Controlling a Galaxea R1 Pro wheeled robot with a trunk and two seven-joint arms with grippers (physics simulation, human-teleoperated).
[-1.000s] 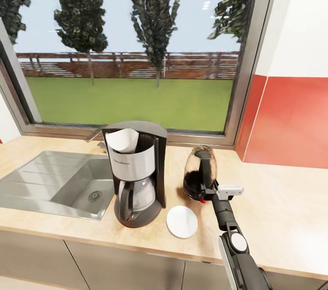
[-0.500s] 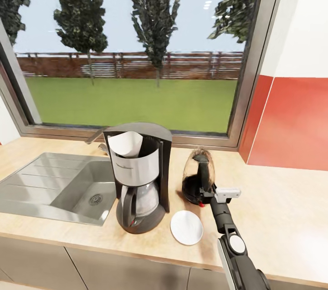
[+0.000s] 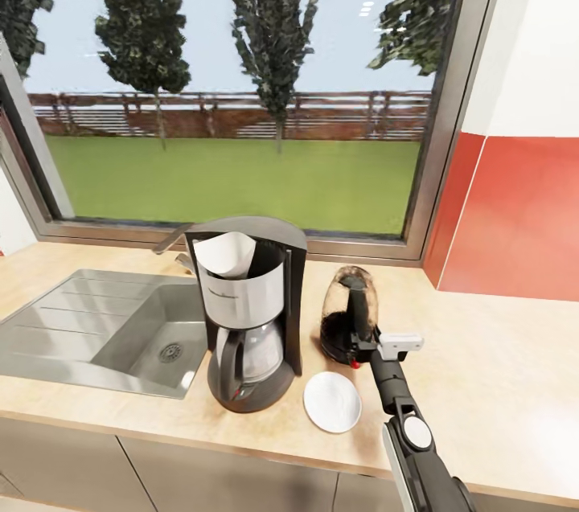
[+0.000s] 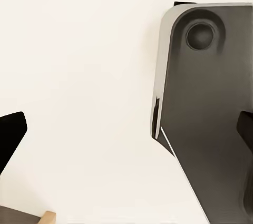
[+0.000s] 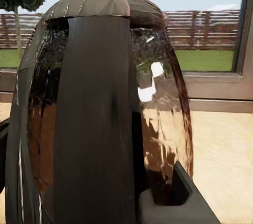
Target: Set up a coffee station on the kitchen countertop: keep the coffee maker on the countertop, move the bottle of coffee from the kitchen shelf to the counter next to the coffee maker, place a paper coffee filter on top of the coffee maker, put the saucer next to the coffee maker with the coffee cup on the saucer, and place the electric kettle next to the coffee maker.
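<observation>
On the kitchen countertop [image 3: 498, 383] stands the coffee maker [image 3: 251, 319], with the white paper coffee filter [image 3: 225, 253] in its top. To its right the electric kettle [image 3: 349, 313] stands upright on the counter. My right gripper [image 3: 362, 348] is open around its black handle [image 5: 95, 118], low down by the base. One of its fingers [image 5: 176, 200] lies close beside that handle. The empty white saucer [image 3: 332, 401] lies in front, between coffee maker and kettle. My left gripper [image 4: 126, 134] is open, facing a blank white surface. The bottle of coffee, coffee cup and kitchen shelf are out of view.
A steel sink [image 3: 72, 327] is set into the counter left of the coffee maker. A large window [image 3: 233, 94] runs behind the counter and a red wall panel [image 3: 523, 215] stands at the right. Bare worktop extends right of the kettle.
The head view has shifted a little. The kettle, with my open right gripper at it, has edged closer to the coffee maker and stands more upright.
</observation>
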